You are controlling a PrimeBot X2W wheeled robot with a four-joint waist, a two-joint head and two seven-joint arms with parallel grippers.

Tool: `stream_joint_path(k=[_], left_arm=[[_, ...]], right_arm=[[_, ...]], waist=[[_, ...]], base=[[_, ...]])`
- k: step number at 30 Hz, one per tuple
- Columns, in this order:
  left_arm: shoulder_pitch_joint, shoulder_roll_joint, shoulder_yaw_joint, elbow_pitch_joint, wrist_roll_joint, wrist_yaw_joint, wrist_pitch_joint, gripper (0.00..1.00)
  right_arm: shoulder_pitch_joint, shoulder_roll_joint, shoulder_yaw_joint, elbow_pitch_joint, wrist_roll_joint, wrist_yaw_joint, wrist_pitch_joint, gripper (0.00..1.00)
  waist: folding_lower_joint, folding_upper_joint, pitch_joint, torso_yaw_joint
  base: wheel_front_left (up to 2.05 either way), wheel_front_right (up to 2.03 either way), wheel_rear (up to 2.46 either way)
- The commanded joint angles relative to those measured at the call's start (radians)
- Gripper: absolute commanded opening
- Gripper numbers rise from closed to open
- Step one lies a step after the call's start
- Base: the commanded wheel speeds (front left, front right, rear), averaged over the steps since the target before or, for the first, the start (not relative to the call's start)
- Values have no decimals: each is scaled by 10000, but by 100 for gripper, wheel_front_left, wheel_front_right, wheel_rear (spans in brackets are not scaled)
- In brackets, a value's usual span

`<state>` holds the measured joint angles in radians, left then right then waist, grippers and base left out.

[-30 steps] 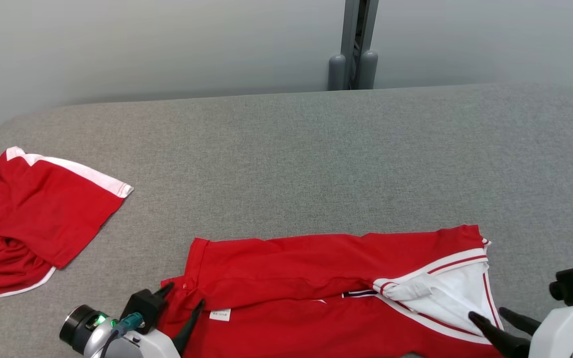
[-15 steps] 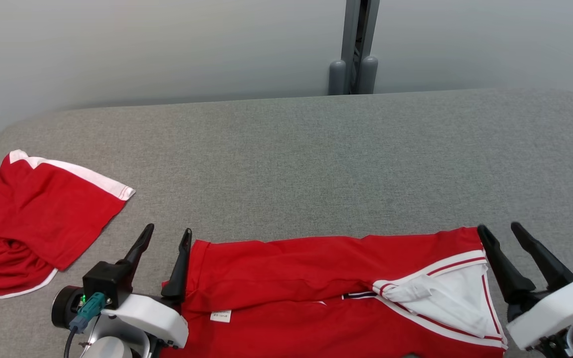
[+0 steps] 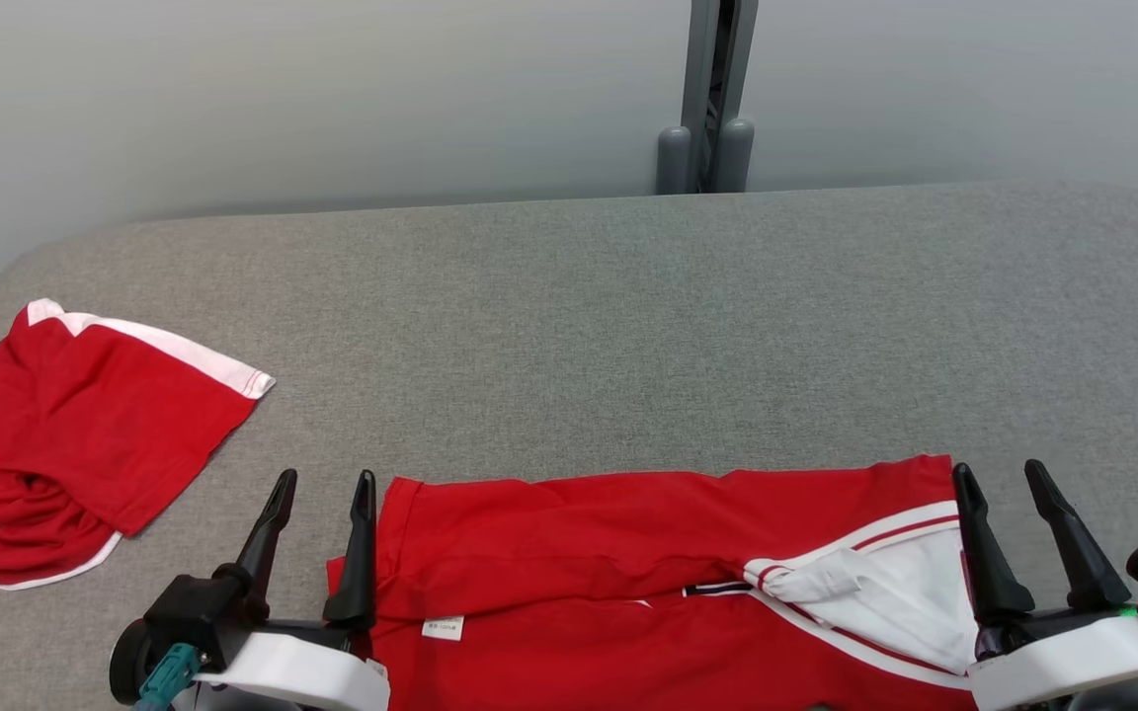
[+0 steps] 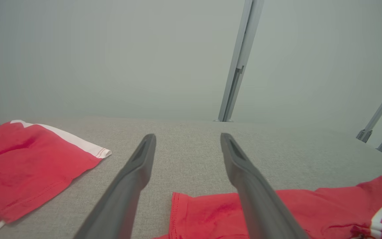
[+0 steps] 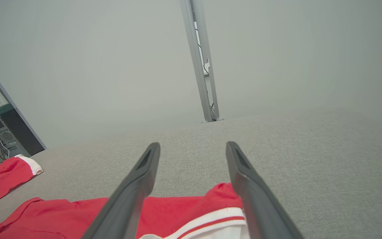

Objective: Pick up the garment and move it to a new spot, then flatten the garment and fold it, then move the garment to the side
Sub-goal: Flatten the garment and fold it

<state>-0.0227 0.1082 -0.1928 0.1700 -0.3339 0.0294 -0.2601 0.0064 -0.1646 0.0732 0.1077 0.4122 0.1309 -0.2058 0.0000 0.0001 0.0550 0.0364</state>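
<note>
Head view is showing a long red fabric garment (image 3: 609, 553) with white striped trim. It is lying along the near edge of the grey fabric-covered table (image 3: 628, 326), its length running left to right. A small white label (image 3: 442, 627) is showing near its left end, and a white inner panel (image 3: 885, 592) is lying turned out at its right end.

The left gripper (image 3: 326, 476) is standing at the garment's left end, its two dark fingers spread apart and holding nothing. Its inner finger is overlapping the garment's left edge, and its outer finger is sitting over bare table. Whether the finger is touching the cloth cannot be told. In the left wrist view the red corner is lying low between the fingers and running under the right-hand one.

The right gripper (image 3: 996, 467) is standing at the garment's right end, fingers likewise spread wide and gripping nothing. Its inner finger is crossing the white panel's edge, and its outer finger is sitting over bare table just beside the garment.

A second red garment with a white band (image 3: 75, 434) is lying crumpled at the table's left, well apart from the first. A grey metal post (image 3: 712, 89) is standing behind the table.
</note>
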Motion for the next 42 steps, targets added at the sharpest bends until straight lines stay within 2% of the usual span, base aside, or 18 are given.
stream_joint_path(k=[1,10,21,35,37,42], left_arm=[[96,-44,120,3,164,-136,-50,100],[-62,-345,401,283,778,-704,-50,100],[-200,-441,486,591,1204,-987,-51,100],[-406,-511,684,662,1410,-1148,-51,100],[-428,-526,705,671,1413,-1144,-51,100],[-423,-542,759,708,1418,-1137,-51,100]], right_arm=[[-164,2,-14,137,-98,-4,-129,100],[-253,87,-290,1401,-33,-4,-117,100],[-527,384,-652,3762,562,-4,216,100],[-1220,280,481,5598,1570,-4,675,100],[-1307,220,844,5761,1678,-1,662,0],[-1539,-135,914,5947,1847,-16,237,0]], waist=[[0,-1,-3,36],[0,-1,119,216],[0,-1,245,503],[0,-1,494,740],[0,-1,501,755],[0,-1,476,722]], base=[[0,0,0],[0,0,0],[0,0,0],[0,0,0],[0,0,0],[0,0,0]])
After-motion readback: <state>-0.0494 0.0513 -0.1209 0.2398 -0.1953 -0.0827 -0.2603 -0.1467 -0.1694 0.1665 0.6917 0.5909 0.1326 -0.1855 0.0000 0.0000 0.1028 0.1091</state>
